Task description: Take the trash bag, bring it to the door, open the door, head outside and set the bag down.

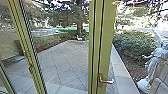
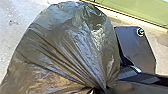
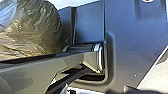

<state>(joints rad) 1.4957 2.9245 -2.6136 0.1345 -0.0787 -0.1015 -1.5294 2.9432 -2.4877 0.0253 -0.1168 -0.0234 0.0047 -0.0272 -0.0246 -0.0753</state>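
Before the left wrist, the dark trash bag (image 2: 67, 45) bulges, shiny, creased and gathered.

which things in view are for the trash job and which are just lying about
For the job:
- trash bag, bunched at its neck
- door
- lever handle on it
- paving outside

Just there:
- leafy bush
- tree
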